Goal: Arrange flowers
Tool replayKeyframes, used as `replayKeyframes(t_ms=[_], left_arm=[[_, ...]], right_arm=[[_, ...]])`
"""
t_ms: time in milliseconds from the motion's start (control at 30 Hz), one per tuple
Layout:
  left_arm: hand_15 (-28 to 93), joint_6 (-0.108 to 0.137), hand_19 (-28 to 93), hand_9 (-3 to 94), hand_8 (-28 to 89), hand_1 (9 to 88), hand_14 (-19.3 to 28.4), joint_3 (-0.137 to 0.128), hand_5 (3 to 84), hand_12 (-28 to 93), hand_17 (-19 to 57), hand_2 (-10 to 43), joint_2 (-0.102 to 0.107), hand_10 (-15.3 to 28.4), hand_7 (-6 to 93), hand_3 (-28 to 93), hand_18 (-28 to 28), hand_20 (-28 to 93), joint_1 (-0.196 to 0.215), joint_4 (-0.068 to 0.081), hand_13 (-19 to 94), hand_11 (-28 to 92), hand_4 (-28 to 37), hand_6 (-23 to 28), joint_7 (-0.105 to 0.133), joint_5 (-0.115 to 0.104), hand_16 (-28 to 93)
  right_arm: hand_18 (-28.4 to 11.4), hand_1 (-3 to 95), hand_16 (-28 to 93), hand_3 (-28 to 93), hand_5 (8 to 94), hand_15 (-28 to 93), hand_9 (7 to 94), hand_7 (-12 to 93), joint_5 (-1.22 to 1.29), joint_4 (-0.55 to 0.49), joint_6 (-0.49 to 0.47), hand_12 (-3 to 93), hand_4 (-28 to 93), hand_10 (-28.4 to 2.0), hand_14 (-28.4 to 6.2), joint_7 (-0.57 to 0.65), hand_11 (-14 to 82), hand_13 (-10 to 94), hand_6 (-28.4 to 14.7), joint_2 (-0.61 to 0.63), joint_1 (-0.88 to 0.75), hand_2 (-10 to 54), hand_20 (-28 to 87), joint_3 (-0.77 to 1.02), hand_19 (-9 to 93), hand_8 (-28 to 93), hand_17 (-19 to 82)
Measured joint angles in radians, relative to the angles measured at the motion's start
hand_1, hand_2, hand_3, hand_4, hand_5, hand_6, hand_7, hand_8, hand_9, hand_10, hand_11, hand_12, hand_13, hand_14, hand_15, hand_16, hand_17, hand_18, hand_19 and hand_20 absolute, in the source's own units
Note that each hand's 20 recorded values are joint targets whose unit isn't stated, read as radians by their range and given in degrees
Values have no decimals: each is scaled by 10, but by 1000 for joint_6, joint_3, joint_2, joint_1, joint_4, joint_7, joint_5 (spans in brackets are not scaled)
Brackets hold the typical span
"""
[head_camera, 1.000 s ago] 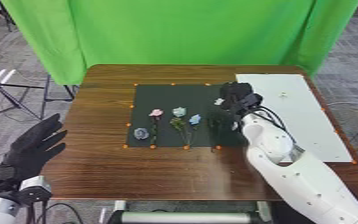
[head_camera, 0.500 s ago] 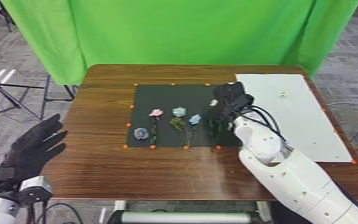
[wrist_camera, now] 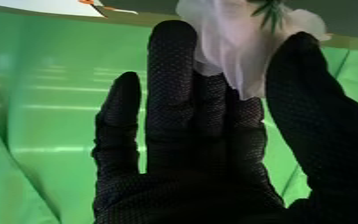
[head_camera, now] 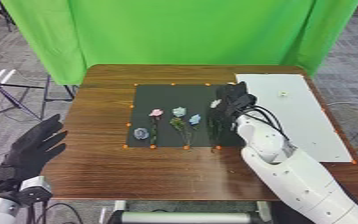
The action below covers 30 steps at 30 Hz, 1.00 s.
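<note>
Head view: right hand (head_camera: 233, 95), closed on white flower (head_camera: 215, 103), partly hides dark mat (head_camera: 177, 93); left hand (head_camera: 24, 156) spread.

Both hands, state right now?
Left hand: open.
Right hand: closed, fingers gripping the white flower.

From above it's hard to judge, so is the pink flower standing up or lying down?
Lying down: the pink flower rests along the dark mat, bloom and stem both flat.

1 white flower (wrist_camera: 231, 47), partly cut off
</note>
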Motion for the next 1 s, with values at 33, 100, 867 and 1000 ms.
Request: replayKeyframes(t_ms=[33, 100, 867, 1000], left_arm=[[206, 0, 357, 196, -93, 235, 122, 0, 253, 170, -117, -11, 0, 95, 183, 706, 180, 91, 0, 0, 145, 154, -283, 18, 0, 0, 52], [206, 0, 357, 196, -93, 235, 122, 0, 253, 170, -117, -11, 0, 95, 183, 706, 180, 91, 0, 0, 145, 153, -283, 18, 1, 0, 52], [209, 1, 358, 198, -93, 236, 123, -2, 254, 169, -117, -9, -8, 96, 183, 704, 180, 90, 6, 0, 146, 155, -283, 19, 4, 0, 51], [209, 1, 358, 198, -93, 236, 123, -2, 254, 169, -117, -9, -9, 96, 183, 704, 180, 90, 7, -1, 145, 156, -283, 19, 4, 0, 51]], right_arm=[[-188, 284, 248, 860, 540, 513, 593, 432, 0, -3, -9, 267, -283, -90, -42, 0, 364, 596, 17, 1, -1, -95, 490, 3, 703, -191, 165], [-193, 255, 248, 856, 523, 519, 578, 426, 2, -11, -32, 268, -283, -90, -50, 0, 361, 578, 12, 2, -5, -95, 499, 12, 707, -195, 156], [-205, 200, 382, 871, 184, 13, 164, 144, 152, -37, -7, 326, -199, -162, -151, 120, 11, 147, -85, 48, -36, -17, 259, 130, 464, -48, -21], [-206, 219, 396, 899, 164, -89, 145, 120, 106, 64, -10, 321, -182, -151, -155, 225, -31, 130, -86, 61, 22, -13, 209, 118, 426, -44, -31]])
